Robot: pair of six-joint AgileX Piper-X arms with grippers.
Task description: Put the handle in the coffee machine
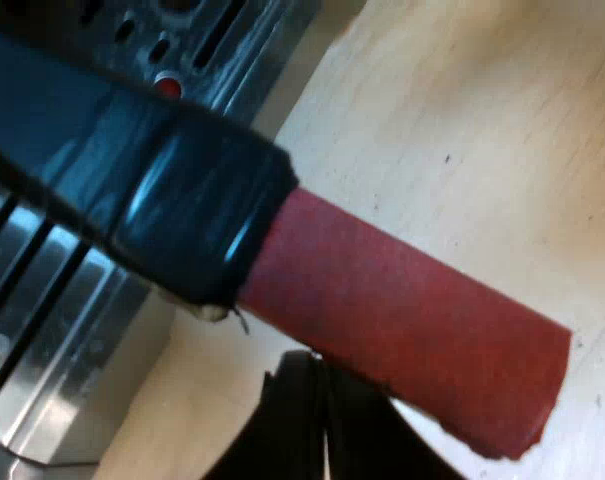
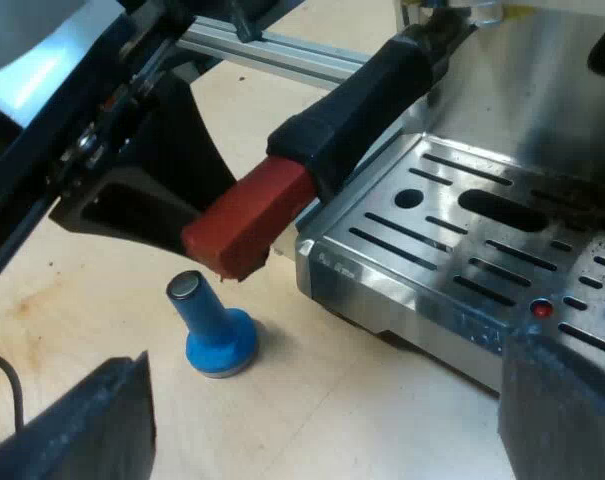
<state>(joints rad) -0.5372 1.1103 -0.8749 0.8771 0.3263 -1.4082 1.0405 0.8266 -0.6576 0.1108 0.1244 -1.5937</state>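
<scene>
Left wrist view: holder's handle (image 1: 312, 270), red end jutting past espresso machine's (image 1: 52, 330) front; left gripper (image 1: 322, 430) just beneath, grip impossible to tell. Right wrist view: right gripper (image 2: 322, 400) spread wide; handle's metal head hidden at the machine; blue tamper (image 2: 212, 325) near its front

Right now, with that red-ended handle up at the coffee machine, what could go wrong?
1. The blue tamper stands on the table close by the handle's red end, where the left gripper sits; a low sweep might topple it.
2. Whether the handle is locked into the espresso machine cannot be seen; if it is not seated, it could drop onto the drip tray.
</scene>
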